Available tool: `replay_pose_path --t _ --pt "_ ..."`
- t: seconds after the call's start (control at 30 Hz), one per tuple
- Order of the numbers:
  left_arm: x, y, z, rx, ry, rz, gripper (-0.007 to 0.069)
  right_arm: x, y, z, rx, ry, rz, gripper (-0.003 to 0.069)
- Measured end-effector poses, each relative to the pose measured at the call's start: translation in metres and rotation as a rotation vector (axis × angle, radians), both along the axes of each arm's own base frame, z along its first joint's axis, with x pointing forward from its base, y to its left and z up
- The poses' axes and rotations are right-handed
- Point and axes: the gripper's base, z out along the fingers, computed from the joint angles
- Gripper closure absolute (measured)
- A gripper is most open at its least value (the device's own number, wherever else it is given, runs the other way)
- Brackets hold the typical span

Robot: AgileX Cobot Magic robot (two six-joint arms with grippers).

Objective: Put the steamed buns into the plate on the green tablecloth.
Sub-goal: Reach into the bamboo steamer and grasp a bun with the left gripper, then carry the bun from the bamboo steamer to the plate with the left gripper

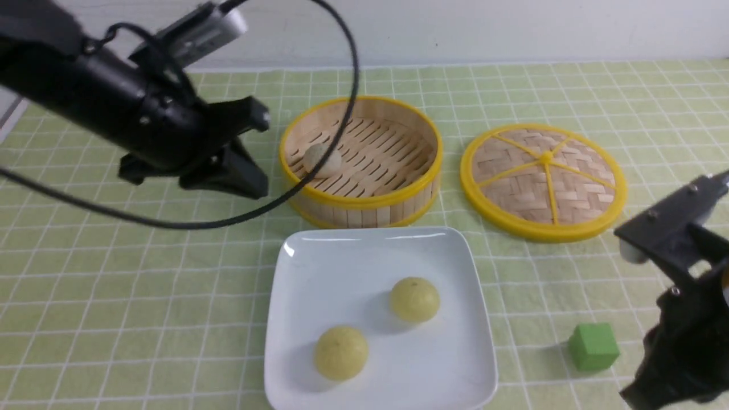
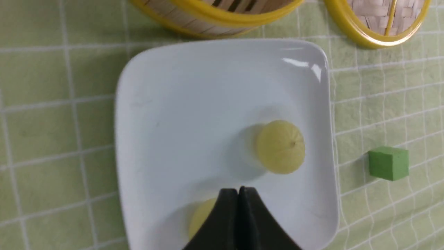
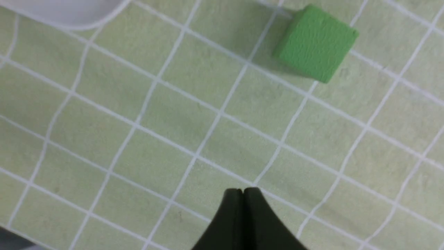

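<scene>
Two pale yellow steamed buns (image 1: 414, 299) (image 1: 341, 352) lie in the white square plate (image 1: 319, 267) on the green tablecloth (image 1: 114, 296). A greyish-beige bun (image 1: 322, 159) sits inside the bamboo steamer (image 1: 361, 162). My left gripper (image 1: 250, 182) hangs shut and empty, raised to the left of the steamer. In the left wrist view its tips (image 2: 238, 190) meet above the plate (image 2: 173, 114), with one bun (image 2: 281, 146) beyond them and another (image 2: 201, 217) partly hidden behind them. My right gripper (image 3: 242, 191) is shut and empty over bare cloth at the lower right.
The steamer's woven lid (image 1: 544, 179) lies flat to the right of the steamer. A green cube (image 1: 593, 346) sits on the cloth right of the plate, close to the right arm (image 1: 683, 319). A black cable (image 1: 319, 171) loops in front of the steamer.
</scene>
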Motion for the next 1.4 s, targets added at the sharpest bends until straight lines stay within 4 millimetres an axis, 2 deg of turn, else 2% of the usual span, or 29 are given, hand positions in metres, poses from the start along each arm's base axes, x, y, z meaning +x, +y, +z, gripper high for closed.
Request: replay_pose_path --t 0.03,0.1,0.13,0.2,0.3,0.43,0.47,0.57,0.77,0.83,0.97,1.0,1.03,1.1,1.17,1.3,1.37,1.4 --pt "0.011 -0.013 0.004 0.016 -0.003 0.004 0.0597 -0.003 -0.002 -0.007 -0.001 0.001 -0.001 0.0671" --pt "0.027 -0.024 0.004 0.048 0.002 0.026 0.0575 -0.005 -0.003 -0.014 0.000 -0.001 -0.002 0.0671" --pt "0.044 -0.030 -0.001 0.089 0.007 0.056 0.0546 -0.006 -0.004 -0.019 0.000 -0.001 -0.002 0.0671" --pt "0.056 -0.034 -0.001 0.111 0.003 0.081 0.0522 -0.007 -0.005 -0.022 0.000 0.000 -0.003 0.0670" --pt "0.096 -0.041 -0.007 0.158 -0.011 0.131 0.0413 -0.007 -0.004 -0.023 0.009 -0.006 -0.006 0.0670" --pt "0.124 -0.051 -0.023 0.166 -0.008 0.129 0.0300 -0.007 -0.004 -0.023 0.012 -0.007 -0.007 0.0667" --pt "0.132 -0.054 -0.033 0.172 -0.001 0.127 0.0272 -0.007 -0.004 -0.023 0.013 -0.007 -0.007 0.0667" --pt "0.147 -0.058 -0.053 0.189 -0.002 0.127 0.0235 -0.007 -0.004 -0.023 0.013 -0.007 -0.007 0.0665" --pt "0.167 -0.061 -0.093 0.233 -0.016 0.111 0.0233 -0.007 -0.004 -0.023 0.013 -0.007 -0.009 0.0664" --pt "0.171 -0.062 -0.101 0.242 -0.030 0.103 0.0242 -0.007 -0.004 -0.023 0.013 -0.007 -0.009 0.0664" --pt "0.175 -0.062 -0.110 0.256 -0.054 0.093 0.0343 -0.007 -0.004 -0.023 0.013 -0.008 -0.009 0.0661" --pt "0.175 -0.062 -0.109 0.257 -0.049 0.091 0.0459 -0.007 -0.004 -0.023 0.015 -0.010 -0.009 0.0659" --pt "0.173 -0.062 -0.106 0.258 -0.047 0.085 0.0522 -0.007 -0.004 -0.023 0.015 -0.010 -0.009 0.0659" --pt "0.171 -0.061 -0.102 0.261 -0.038 0.074 0.0564 -0.007 -0.004 -0.023 0.014 -0.010 -0.009 0.0659" --pt "0.163 -0.058 -0.078 0.277 -0.043 0.044 0.0595 -0.007 -0.004 -0.023 0.011 -0.012 -0.007 0.0658" --pt "0.141 -0.047 -0.001 0.267 -0.186 0.073 0.0596 -0.006 -0.005 -0.023 0.003 -0.021 -0.002 0.0657" --pt "0.119 -0.043 0.044 0.240 -0.270 0.079 0.0596 -0.005 -0.004 -0.022 0.004 -0.026 -0.001 0.0654" --pt "0.108 -0.042 0.060 0.231 -0.296 0.073 0.0596 -0.005 -0.004 -0.022 0.006 -0.029 -0.001 0.0654"
